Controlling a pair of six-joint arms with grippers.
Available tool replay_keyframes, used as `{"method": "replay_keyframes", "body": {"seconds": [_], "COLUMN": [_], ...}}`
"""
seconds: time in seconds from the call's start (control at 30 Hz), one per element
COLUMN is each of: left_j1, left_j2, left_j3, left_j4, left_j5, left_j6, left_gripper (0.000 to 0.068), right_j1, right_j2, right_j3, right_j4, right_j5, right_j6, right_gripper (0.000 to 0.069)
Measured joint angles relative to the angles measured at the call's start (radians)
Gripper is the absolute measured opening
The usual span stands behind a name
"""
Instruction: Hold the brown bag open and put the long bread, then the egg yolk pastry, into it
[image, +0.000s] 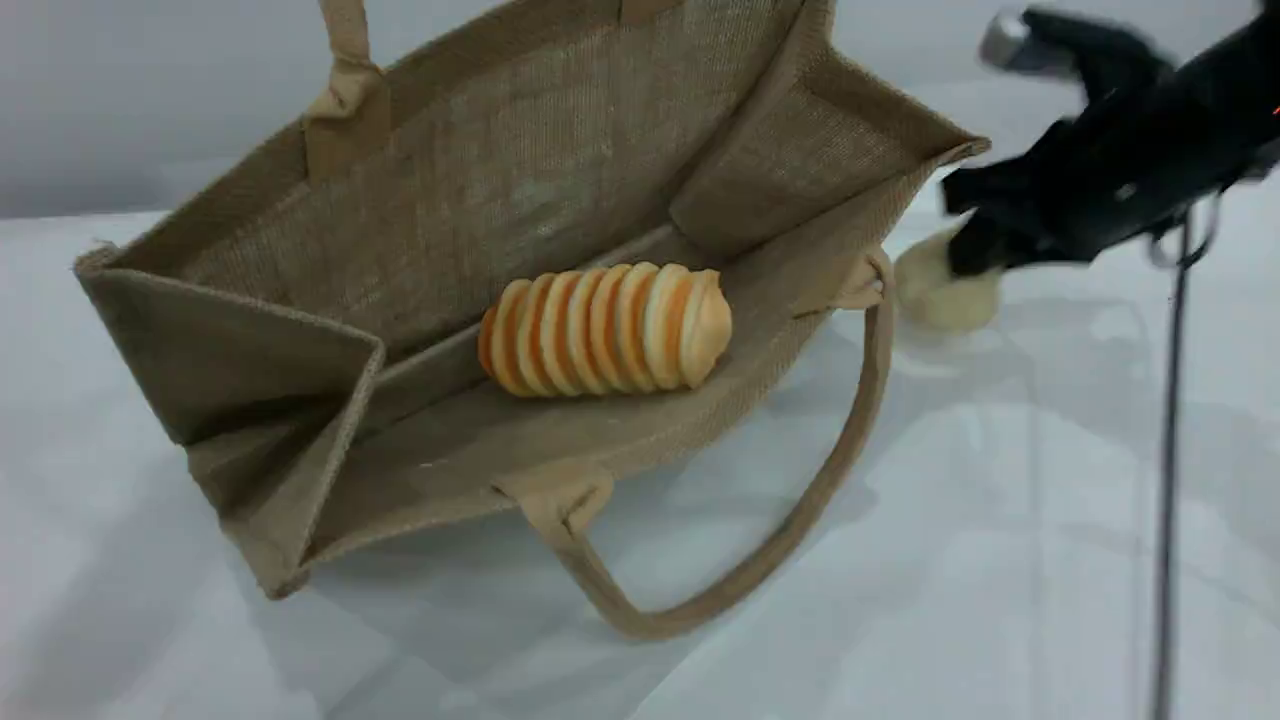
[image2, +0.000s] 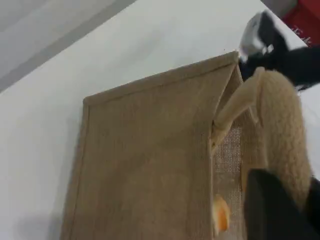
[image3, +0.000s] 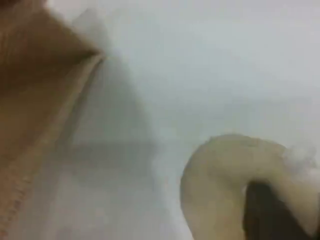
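Right gripper clamped on egg yolk pastry beside brown bag.
Left gripper pinches its handle; long bread lies inside.

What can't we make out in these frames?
- Left gripper: outside the scene view's top edge; wrist view shows one blurred fingertip by the brown bag handle.
- Right gripper: blurred; grip on egg yolk pastry unclear, the gripper covers its top.
- Long bread: left wrist view shows only a sliver behind the bag wall.
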Motion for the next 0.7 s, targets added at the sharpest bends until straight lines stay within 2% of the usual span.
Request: {"method": "replay_keyframes", "body": {"seconds": [0.17,0.3,0.4,0.57,0.7], "left_j1": [0.000,0.000,0.000,0.000,0.000], "left_j2": [0.000,0.000,0.000,0.000,0.000], "left_j3": [0.000,0.000,0.000,0.000,0.000], "left_j4": [0.000,0.000,0.000,0.000,0.000], "left_j5": [0.000,0.000,0.000,0.000,0.000], "left_j6": [0.000,0.000,0.000,0.001,0.003], "left_gripper": [0.0085,0.0085,0.0085,0.0085,0.0085], "right_j1": [-0.115,-0.217,-0.265,-0.231,-0.159], "right_j2": [-0.123,-0.243,-0.345,-0.507,-0.553], "right_j3": [0.000,0.000,0.000,0.000,-0.001], "right_j4": [-0.205,-0.350,-0.398,-0.393,-0.395], "right_j5": [0.053,0.193,0.328,0.557,0.674], "right_j6": [0.131,0.278,0.317,0.340,0.384], "right_gripper": [0.0039,0.0039,0.0039,0.0039,0.0039]}}
